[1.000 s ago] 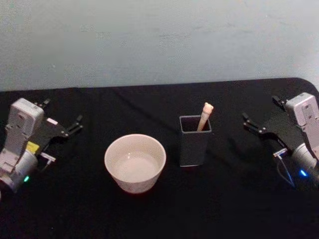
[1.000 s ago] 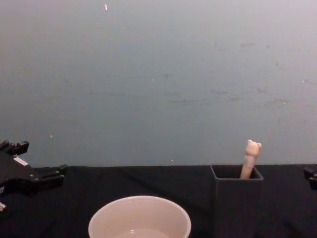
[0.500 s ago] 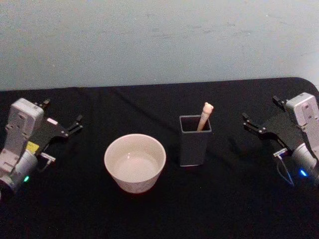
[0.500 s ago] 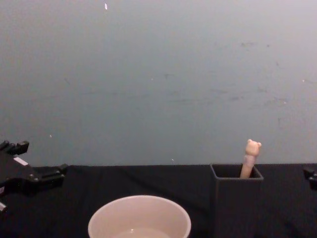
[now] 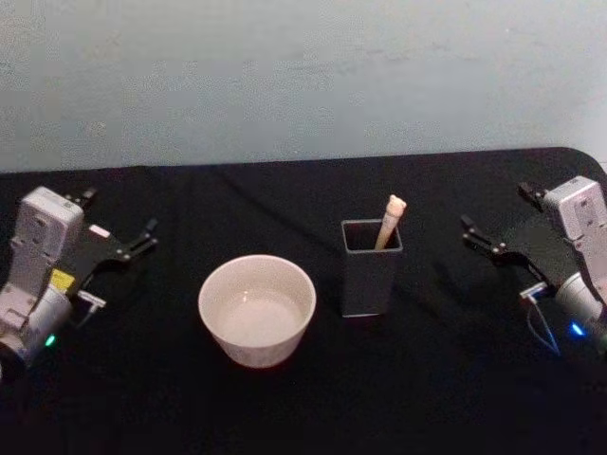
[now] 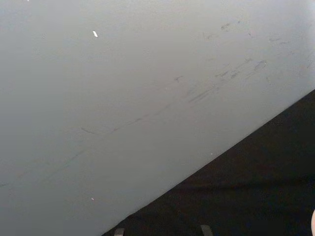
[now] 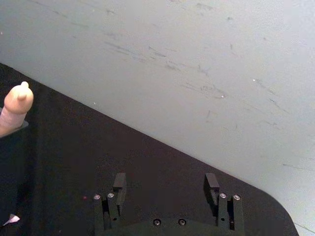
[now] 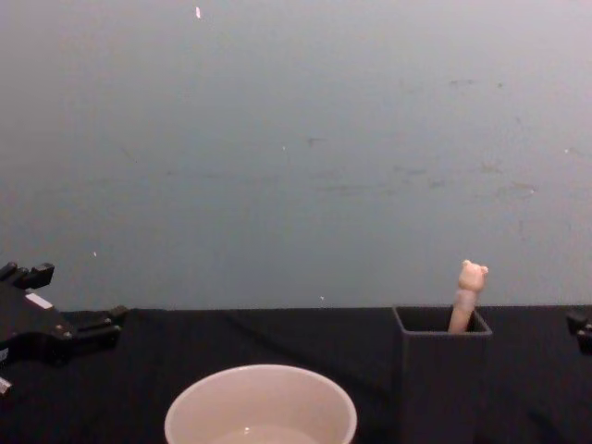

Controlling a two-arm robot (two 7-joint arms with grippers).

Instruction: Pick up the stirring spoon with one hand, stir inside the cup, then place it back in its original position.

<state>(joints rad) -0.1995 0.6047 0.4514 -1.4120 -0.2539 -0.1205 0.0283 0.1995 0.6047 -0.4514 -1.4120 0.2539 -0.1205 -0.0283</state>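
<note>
– At table centre, what stands?
– Two things on a black cloth (image 5: pixel 303 408). Cup (image 5: pixel 251 349), wide, off-white, to the robot's left. Holder (image 5: pixel 370 280), tall, dark grey, square, just beside the cup on its right, upright, not touching it.
– Spoon?
– Stirring spoon (image 5: pixel 390 220) stands in the holder, handle leaning toward the far right corner. The bear head clears the rim, which shows plainly from the chest (image 8: pixel 471 275). Its bowl is hidden inside the box.
– Grippers?
– Left gripper (image 5: pixel 147 237) is low over the cloth at the table's left edge, well apart from the cup. Its two fingertips stand apart, nothing between them. Right gripper (image 5: pixel 471 233) is at the right edge, pointing inward toward the holder and well apart from it. Its wrist camera shows the jaws spread wide and empty (image 7: pixel 165 183).
– Anything in the way?
– Bare cloth lies between the right gripper and the holder. From the left side the cup sits between the gripper and the holder. The holder's walls enclose the spoon on all four sides, the top open.
– Cup contents?
– Pale inside; cannot tell whether it holds liquid.
– Background?
– Plain grey-blue wall (image 5: pixel 303 76) with faint scuffs, behind the table's far edge.
</note>
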